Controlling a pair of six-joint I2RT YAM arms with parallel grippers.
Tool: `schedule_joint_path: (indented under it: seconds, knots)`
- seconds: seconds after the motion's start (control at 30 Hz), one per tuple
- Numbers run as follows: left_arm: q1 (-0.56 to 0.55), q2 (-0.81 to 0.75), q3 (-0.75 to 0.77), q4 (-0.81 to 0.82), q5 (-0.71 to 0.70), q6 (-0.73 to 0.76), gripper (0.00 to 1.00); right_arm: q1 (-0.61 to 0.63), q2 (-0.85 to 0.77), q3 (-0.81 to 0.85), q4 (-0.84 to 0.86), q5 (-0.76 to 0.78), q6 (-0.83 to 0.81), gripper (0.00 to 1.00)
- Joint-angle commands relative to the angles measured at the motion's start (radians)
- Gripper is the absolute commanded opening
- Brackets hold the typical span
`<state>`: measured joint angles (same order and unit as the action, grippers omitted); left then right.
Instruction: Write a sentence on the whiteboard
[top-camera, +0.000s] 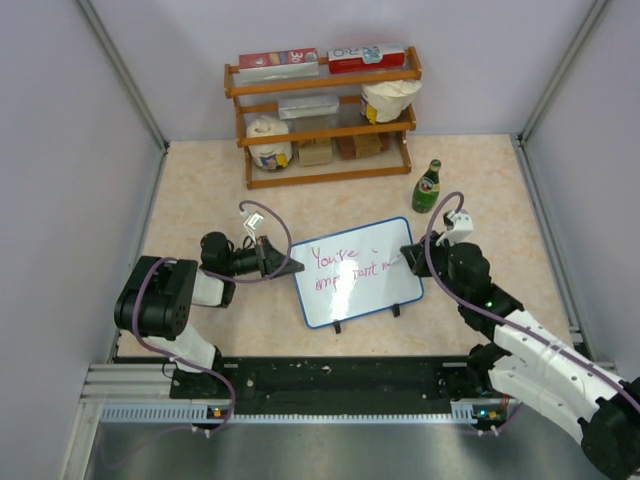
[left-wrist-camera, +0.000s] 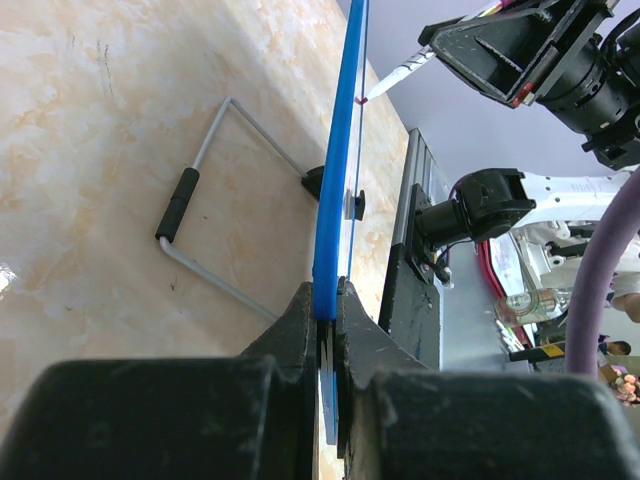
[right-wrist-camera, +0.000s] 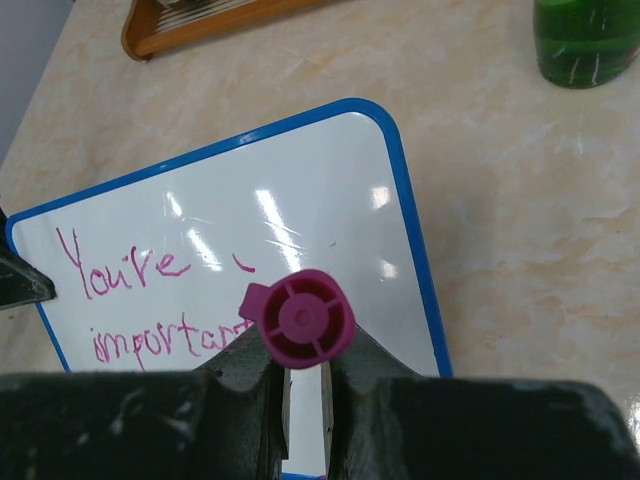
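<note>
The whiteboard (top-camera: 355, 285) stands propped in the middle of the table, blue-framed, with "You're important" on it in pink. My left gripper (top-camera: 283, 268) is shut on its left edge. In the left wrist view the blue frame (left-wrist-camera: 335, 200) runs edge-on out from between the fingers of that gripper (left-wrist-camera: 328, 300). My right gripper (top-camera: 415, 250) is at the board's right side, shut on a pink marker. In the right wrist view the marker's round pink end (right-wrist-camera: 300, 318) sits above the fingers of that gripper (right-wrist-camera: 303, 375), over the whiteboard (right-wrist-camera: 230, 200). The marker's tip (left-wrist-camera: 395, 75) points at the board face.
A green bottle (top-camera: 428, 187) stands behind the board's right corner, also in the right wrist view as the bottle (right-wrist-camera: 585, 40). A wooden shelf (top-camera: 325, 115) with boxes and jars fills the back. The board's wire stand (left-wrist-camera: 215, 215) lies on the table behind it.
</note>
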<state>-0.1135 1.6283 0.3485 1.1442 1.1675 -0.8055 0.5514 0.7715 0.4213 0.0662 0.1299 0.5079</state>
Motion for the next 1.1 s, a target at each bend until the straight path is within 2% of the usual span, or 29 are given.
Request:
schedule_joint_path:
  seconds: [0.0, 0.43, 0.7, 1.07]
  knots:
    - [0.012, 0.011, -0.003, 0.042, -0.042, 0.054, 0.00, -0.010, 0.017, 0.044, 0.043, 0.027, -0.019, 0.00]
    - [0.012, 0.011, -0.003, 0.042, -0.043, 0.055, 0.00, -0.011, -0.014, -0.001, 0.000, 0.004, -0.022, 0.00]
    - [0.012, 0.011, -0.003, 0.042, -0.045, 0.055, 0.00, -0.011, -0.046, -0.009, -0.039, 0.036, -0.037, 0.00]
    - [0.012, 0.010, -0.005, 0.042, -0.045, 0.055, 0.00, -0.018, -0.005, 0.040, -0.011, 0.097, -0.045, 0.00]
